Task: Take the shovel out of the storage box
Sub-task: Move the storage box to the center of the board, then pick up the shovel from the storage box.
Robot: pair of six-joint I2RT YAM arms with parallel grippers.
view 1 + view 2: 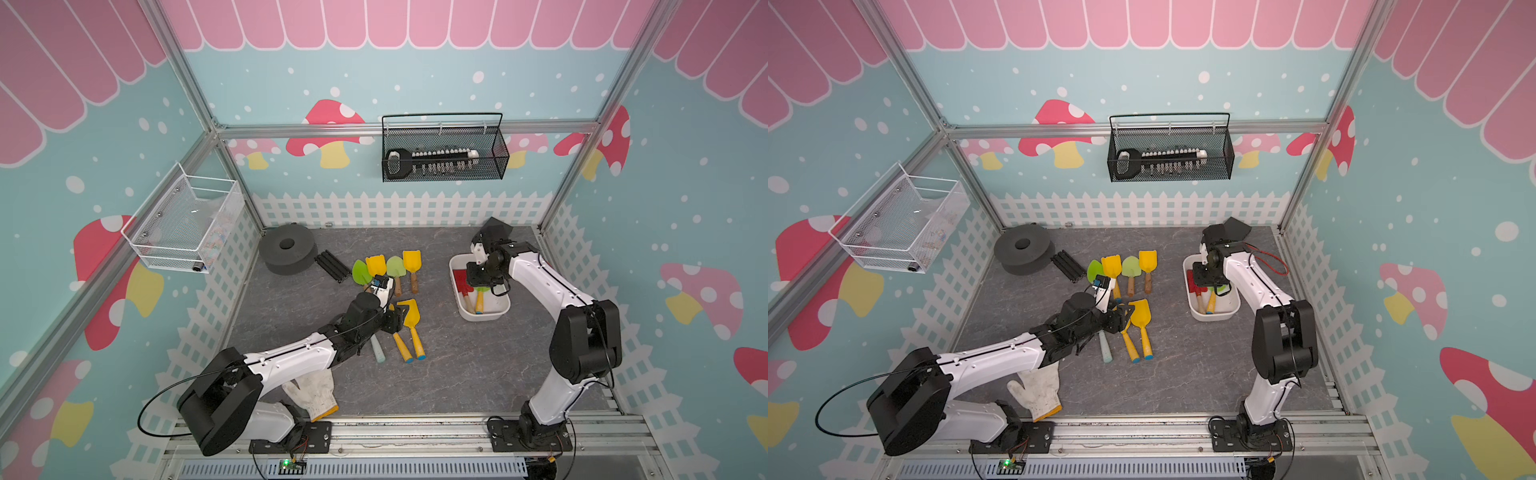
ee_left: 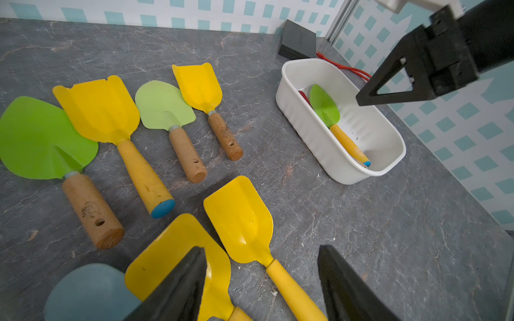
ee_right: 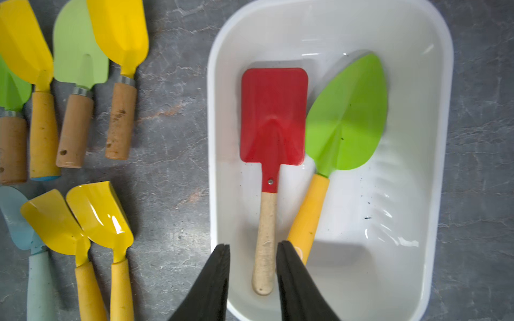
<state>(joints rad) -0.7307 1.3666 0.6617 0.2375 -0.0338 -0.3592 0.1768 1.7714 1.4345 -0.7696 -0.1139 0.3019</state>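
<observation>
Two in the box: red shovel, green shovel. The nearer right end effector, narrowly parted, empty, straddles the red handle, which points toward it.

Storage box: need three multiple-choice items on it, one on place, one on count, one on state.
1. Where is the red shovel?
A. In the storage box, beside the green shovel
B. On the table among the yellow shovels
C. In the black wire basket

2. How many shovels lie in the storage box?
A. One
B. Two
C. Four

3. How does the right gripper stand?
A. Shut on the green shovel
B. Open above the box, fingers either side of the red shovel's handle
C. Out of every view

Key:
1 A: the right wrist view shows both shovels inside the white walls.
2 B: only the red and the green one are inside.
3 B: the gap between the fingers is wider than the handle.
</observation>
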